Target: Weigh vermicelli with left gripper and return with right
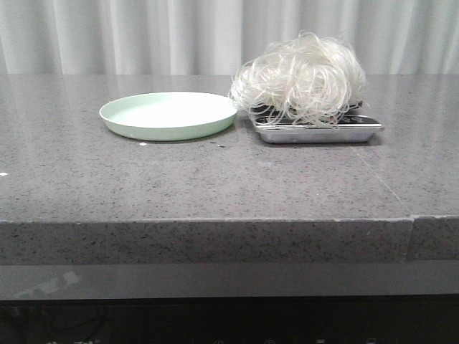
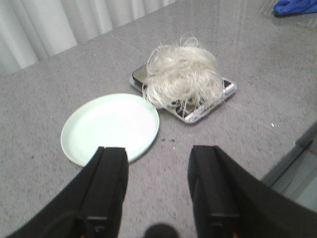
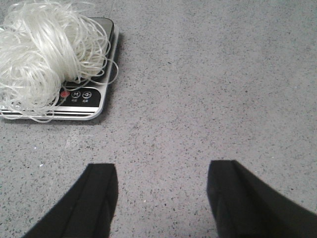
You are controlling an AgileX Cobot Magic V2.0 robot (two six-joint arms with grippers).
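Observation:
The vermicelli [image 1: 301, 77], a fluffy mound of thin white strands, lies on a small silver scale [image 1: 319, 131] at the table's middle right. It also shows in the left wrist view [image 2: 182, 74] and the right wrist view [image 3: 42, 54]. A pale green plate [image 1: 168, 115] stands empty just left of the scale, also in the left wrist view [image 2: 110, 128]. My left gripper [image 2: 158, 154] is open and empty, above the table near the plate. My right gripper [image 3: 162, 171] is open and empty over bare table beside the scale [image 3: 94, 101]. Neither gripper shows in the front view.
The grey stone table [image 1: 215, 179] has its front edge near me and a seam at the right. A white curtain [image 1: 143, 36] hangs behind. A blue cloth [image 2: 296, 7] lies at the far edge of the left wrist view.

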